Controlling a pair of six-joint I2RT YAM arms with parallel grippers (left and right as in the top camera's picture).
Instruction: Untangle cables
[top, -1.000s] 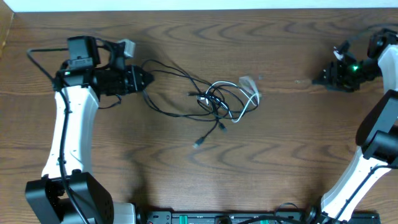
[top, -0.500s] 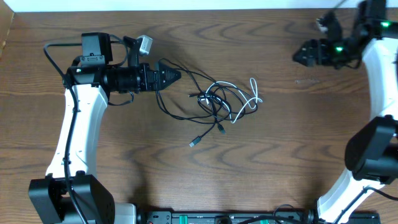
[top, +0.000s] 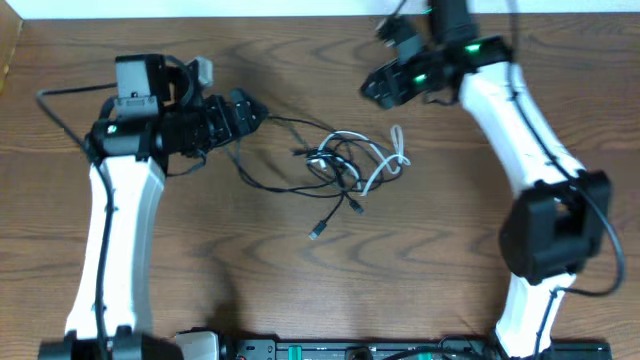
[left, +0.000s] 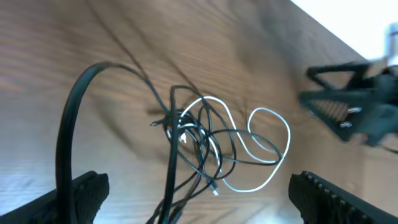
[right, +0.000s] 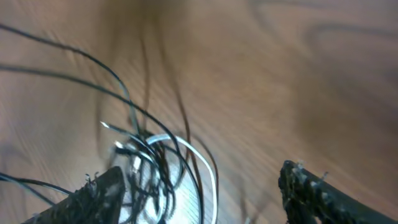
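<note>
The thin black cable (left: 171, 149) and thin white cable (left: 288, 132) lie knotted together mid-worktop (top: 450, 260) between the arms, with one small plug (top: 316, 232) lying clear on the near side; which strand crosses over which inside the knot cannot be made out. The left pincer (top: 250, 110) stands spread wide beside the tangle's left end, gripping nothing, and only its finger ends (left: 84, 193) show at the frame's lower corners. The right pincer (top: 370, 90) sits beyond the tangle's far edge with its fingers parted and empty, though its wrist view is heavily blurred.
</note>
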